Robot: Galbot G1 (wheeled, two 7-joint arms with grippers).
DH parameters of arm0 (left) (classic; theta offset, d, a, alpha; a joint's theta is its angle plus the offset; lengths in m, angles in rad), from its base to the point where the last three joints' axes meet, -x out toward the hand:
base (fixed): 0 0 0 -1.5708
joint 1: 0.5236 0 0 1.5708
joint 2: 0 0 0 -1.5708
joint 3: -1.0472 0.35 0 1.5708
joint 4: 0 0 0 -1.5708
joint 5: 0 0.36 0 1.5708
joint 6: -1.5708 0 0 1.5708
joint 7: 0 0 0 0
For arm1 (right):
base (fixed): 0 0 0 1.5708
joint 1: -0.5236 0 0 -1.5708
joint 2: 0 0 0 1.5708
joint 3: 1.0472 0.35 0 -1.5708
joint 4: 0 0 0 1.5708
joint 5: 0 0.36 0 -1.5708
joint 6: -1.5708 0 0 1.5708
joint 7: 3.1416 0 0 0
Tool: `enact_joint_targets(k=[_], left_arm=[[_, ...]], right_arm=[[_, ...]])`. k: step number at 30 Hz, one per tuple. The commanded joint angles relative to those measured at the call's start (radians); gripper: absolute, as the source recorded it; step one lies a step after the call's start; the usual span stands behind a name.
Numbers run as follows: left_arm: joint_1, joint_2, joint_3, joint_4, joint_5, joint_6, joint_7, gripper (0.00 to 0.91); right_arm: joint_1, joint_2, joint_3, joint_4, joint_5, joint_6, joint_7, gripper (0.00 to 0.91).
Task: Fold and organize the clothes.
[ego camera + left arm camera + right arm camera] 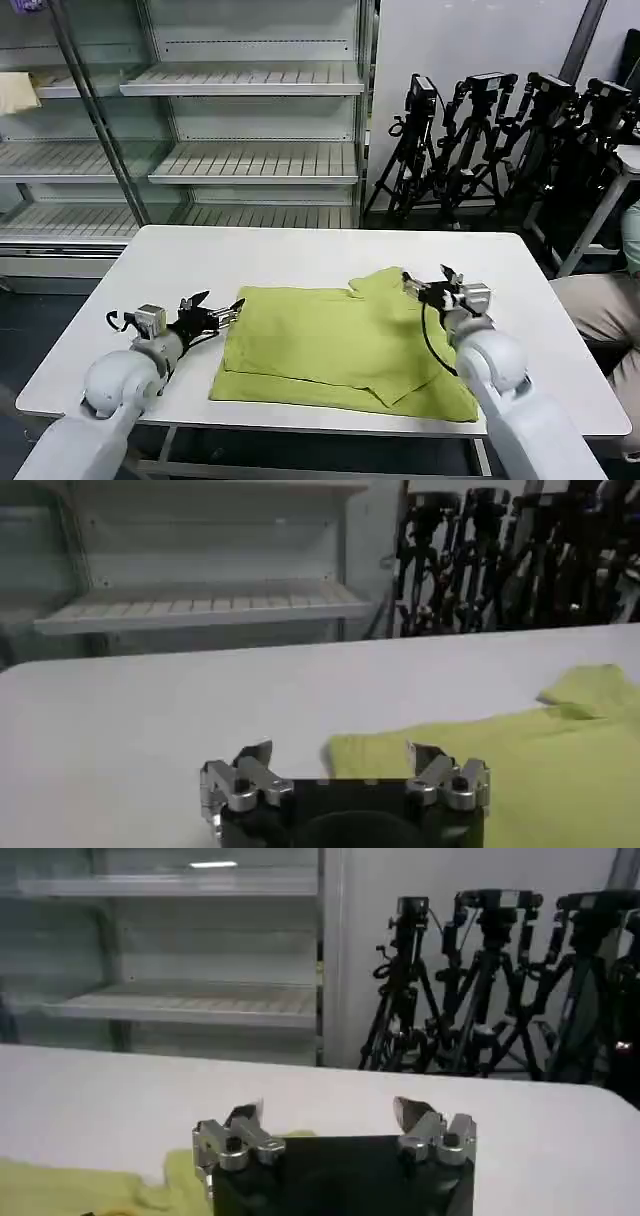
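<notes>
White table [300, 250] in foreground | bare wire shelving [250, 80] behind, left | black camera tripods [500, 140] grouped behind, right

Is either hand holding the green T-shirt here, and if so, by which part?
Nothing is held. Both hands are open: the left hand sits at the T-shirt's left edge, the right hand hovers above its far right corner.

You are looking at a lab or test room rather than a home. Behind the white bench [300, 250] stands a bare glass-fronted shop display case with empty slatted shelves [245, 78], like a mock retail unit. Against the plain wall beside it, a cluster of black tripods [500, 140] carrying camera gear is parked together.
</notes>
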Motion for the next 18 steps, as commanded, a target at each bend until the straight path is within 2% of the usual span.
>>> enact_joint_targets(k=[1,6,18], left_arm=[[-0.146,0.003,0.079,0.168,-0.002,-0.001,0.01,0.907],[-0.169,-0.024,0.093,0.206,0.02,-0.011,0.022,0.907],[-0.185,-0.034,0.113,0.255,0.042,0.0,0.053,0.907]], right_arm=[[0.156,0.069,-0.069,-0.261,0.009,-0.009,0.008,0.907],[0.145,0.094,-0.074,-0.272,0.002,-0.008,0.005,0.907],[0.15,0.105,-0.073,-0.3,-0.015,-0.008,0.001,0.907]])
